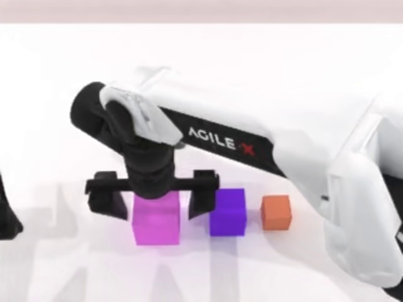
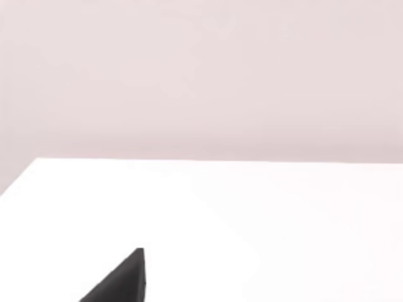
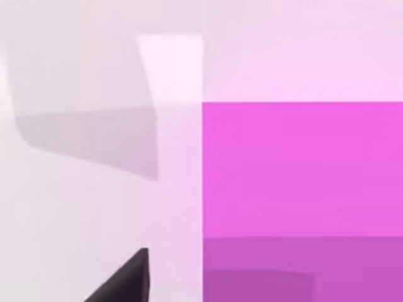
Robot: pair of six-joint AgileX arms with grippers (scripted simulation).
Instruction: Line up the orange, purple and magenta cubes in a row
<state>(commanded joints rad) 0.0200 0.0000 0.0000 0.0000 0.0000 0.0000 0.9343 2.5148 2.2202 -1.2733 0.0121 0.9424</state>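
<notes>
The right gripper (image 1: 153, 200) hangs over the magenta cube (image 1: 157, 220) with its two dark fingers (image 1: 107, 200) spread wide, one on each side of the cube and neither touching it, so it grips nothing. The gripper's body hides the cube's far edge in the top view. In the right wrist view the magenta cube (image 3: 302, 189) fills much of the picture and is cut off at the edge, and only a dark tip of one finger (image 3: 126, 280) shows.

Just right of the magenta cube sits the purple cube (image 1: 227, 212), its far-left corner close to the right-hand finger. Right again, with a small gap, is the orange cube (image 1: 276, 212). The three lie in a row across the white table (image 1: 63, 264).

The left arm (image 1: 7, 217) is parked at the table's left edge, mostly out of view; its wrist view shows only bare table and one dark finger tip (image 2: 119, 280), so its grip cannot be told.
</notes>
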